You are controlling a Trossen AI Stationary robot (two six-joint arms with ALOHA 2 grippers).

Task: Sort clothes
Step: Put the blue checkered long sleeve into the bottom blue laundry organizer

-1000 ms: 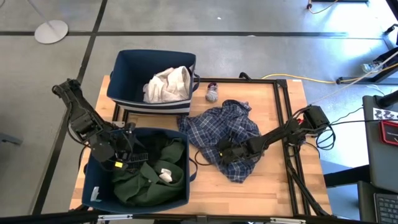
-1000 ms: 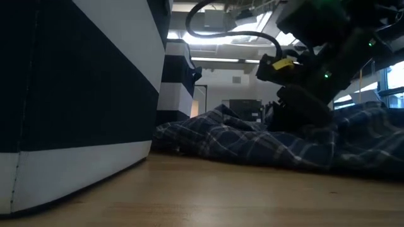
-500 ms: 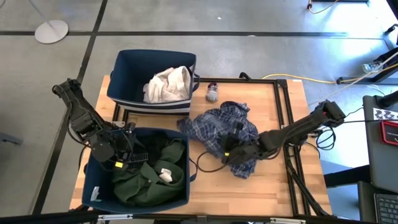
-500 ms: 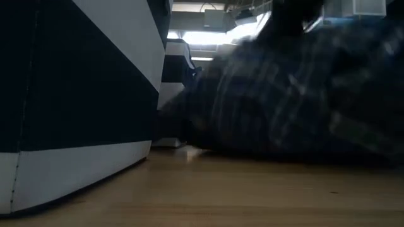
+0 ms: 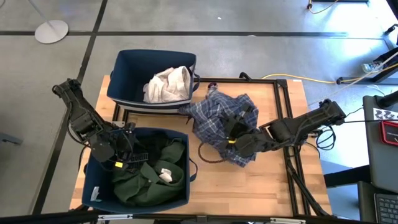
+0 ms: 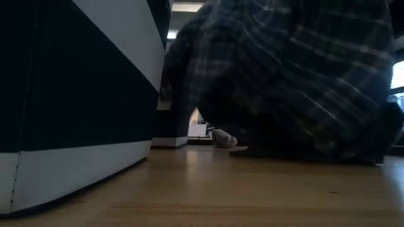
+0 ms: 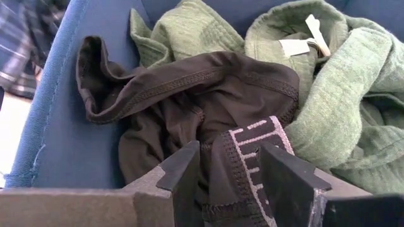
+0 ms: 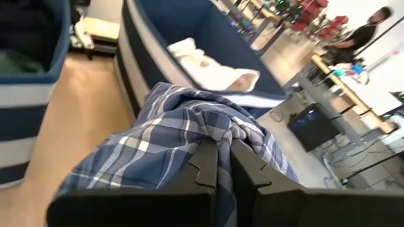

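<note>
1. The right gripper (image 5: pixel 231 138) has its fingers pressed together on a fold of the crumpled blue plaid shirt (image 5: pixel 219 114), lifting it off the middle of the wooden table (image 5: pixel 273 186).
2. The pinch looks thin; I reckon the cloth could slip out, or its trailing hem could drag and catch on a bin edge.
3. The far navy fabric bin (image 5: pixel 127 68), holding a cream garment (image 5: pixel 168 84), stands just left of the shirt.
4. The small grey-purple sock (image 6: pixel 222 138) lies on the table behind the hanging shirt.
5. The left gripper (image 7: pixel 230 167) hovers spread over a dark grey garment (image 7: pixel 189 101) and a dark green garment (image 7: pixel 341 88) in the near navy bin (image 5: pixel 93 180).
</note>
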